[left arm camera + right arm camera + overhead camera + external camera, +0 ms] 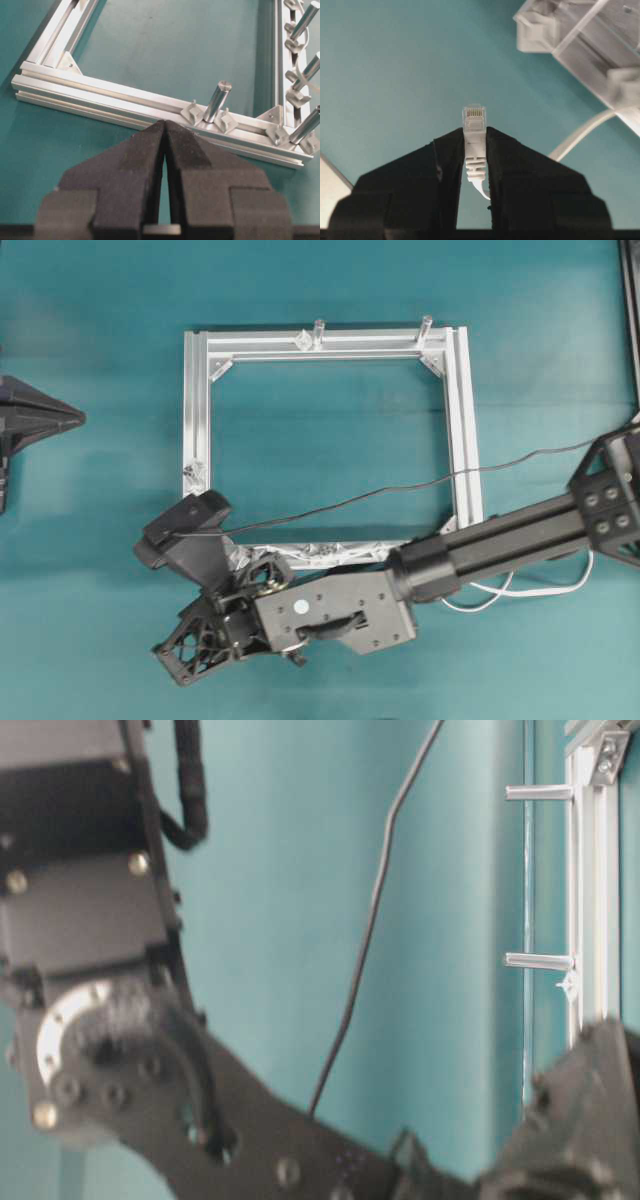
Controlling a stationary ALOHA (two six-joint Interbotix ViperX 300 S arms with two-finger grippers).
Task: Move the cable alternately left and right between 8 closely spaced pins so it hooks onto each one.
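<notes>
Teal matting covers the whole bench, and on it my cable is the thing that matters: its plug tip sticks up between the pads of my right gripper, which is clamped on the plug's body just below the clear head. Behind the jaws the white cord runs back in a loop toward the frame's near bar, and in the overhead view more of it trails on the mat under my right arm. Along that near bar sit the pins, close together, with the cord already lying among some of them in my left wrist view; how many are hooked I cannot tell.

My worry is the grip. I hold only the short plug, so a sideways pull against a pin could twist it out of my pads. With pins this tightly spaced, the cord may also skip one or ride over its top if I sweep too high.

My left gripper is pressed together on nothing, parked at the frame's left side. The silver frame carries taller posts, and my own dark wire drapes across the opening, where it could snag.
</notes>
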